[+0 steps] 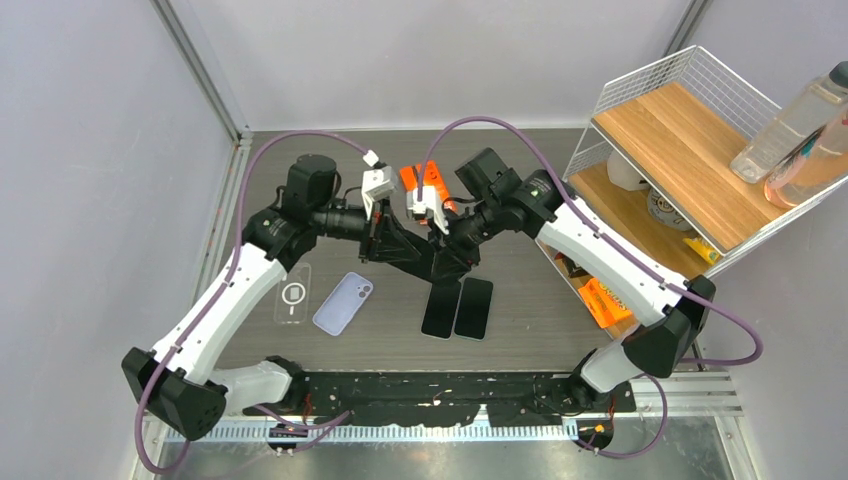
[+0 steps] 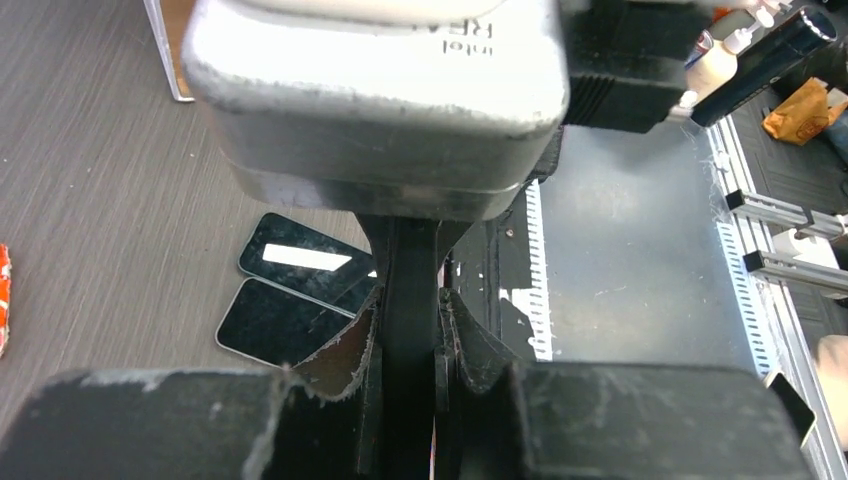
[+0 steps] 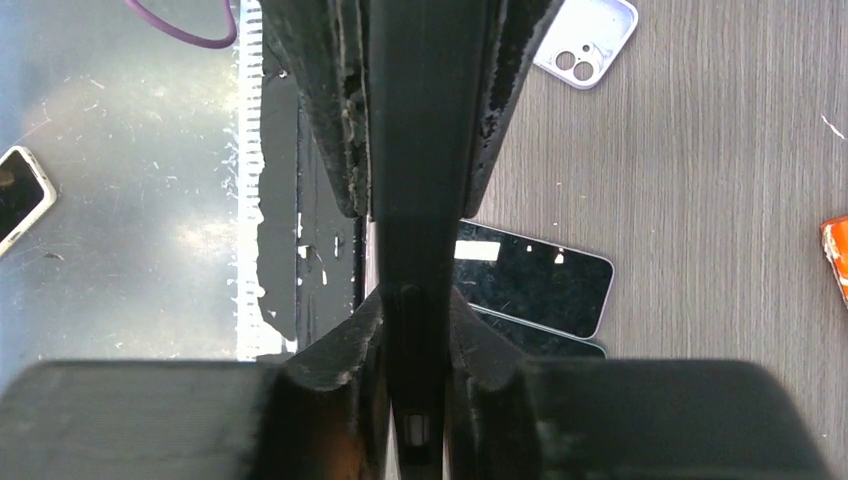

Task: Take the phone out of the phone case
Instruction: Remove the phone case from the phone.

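Over mid-desk, top view: left gripper (image 1: 392,243) and right gripper (image 1: 455,252) meet nose to nose, raised off the desk (image 1: 530,310). The dark mass between them is probably the cased phone (image 1: 424,262), but from above it merges with the black fingers. A two-sided hold fits the job: one pincer anchors, the other peels. Flat near the desk's near edge lie two dark phones (image 1: 458,308), side by side and touching. A lilac phone or case (image 1: 343,303) and a clear case (image 1: 292,293) sit toward the left edge. An orange pack (image 1: 425,183) is behind the grippers and a wire shelf (image 1: 690,130) stands at the right edge.

Left wrist view: the fingers (image 2: 475,345) are clenched on a thin dark slab, the cased phone (image 2: 408,290) seen edge-on. A grey camera housing (image 2: 370,90) sits just beyond it, so both arms are on one object.

Right wrist view: the fingers (image 3: 480,345) are slightly open around the same slab (image 3: 412,260), with the other arm's fingers biting it from the far end. Edge-on, I cannot tell phone from case, or whether a corner has lifted. My guess is that separation is not yet done.
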`<state>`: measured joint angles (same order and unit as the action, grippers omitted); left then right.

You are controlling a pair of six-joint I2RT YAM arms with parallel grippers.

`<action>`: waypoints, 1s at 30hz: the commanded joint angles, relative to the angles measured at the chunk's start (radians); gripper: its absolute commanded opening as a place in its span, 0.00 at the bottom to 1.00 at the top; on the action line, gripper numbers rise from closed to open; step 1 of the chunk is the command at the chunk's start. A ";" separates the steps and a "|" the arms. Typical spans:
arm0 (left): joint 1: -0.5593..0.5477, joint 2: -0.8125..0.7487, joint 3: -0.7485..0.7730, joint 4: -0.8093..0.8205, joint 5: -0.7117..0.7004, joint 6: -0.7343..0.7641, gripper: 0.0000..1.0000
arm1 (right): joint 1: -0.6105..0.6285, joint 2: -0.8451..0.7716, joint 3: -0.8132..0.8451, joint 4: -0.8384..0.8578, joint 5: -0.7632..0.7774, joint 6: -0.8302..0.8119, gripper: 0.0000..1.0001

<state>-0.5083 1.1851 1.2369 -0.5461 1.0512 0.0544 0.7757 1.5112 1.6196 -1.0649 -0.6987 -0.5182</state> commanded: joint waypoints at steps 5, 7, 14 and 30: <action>0.155 -0.087 -0.077 0.319 0.125 -0.283 0.00 | -0.105 -0.111 -0.041 0.194 -0.034 0.076 0.61; 0.172 -0.100 -0.082 0.389 0.144 -0.341 0.00 | -0.147 -0.122 -0.061 0.221 -0.080 0.104 0.68; 0.178 -0.126 -0.155 0.670 0.158 -0.584 0.00 | -0.212 -0.106 -0.102 0.285 -0.202 0.170 0.79; 0.149 -0.076 -0.021 -0.065 0.045 0.188 0.76 | -0.159 -0.086 -0.004 0.117 -0.143 -0.038 0.05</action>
<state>-0.3332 1.0836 1.0508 -0.0731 1.1530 -0.2993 0.5804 1.4494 1.5333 -0.9031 -0.9604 -0.4404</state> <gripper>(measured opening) 0.680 0.208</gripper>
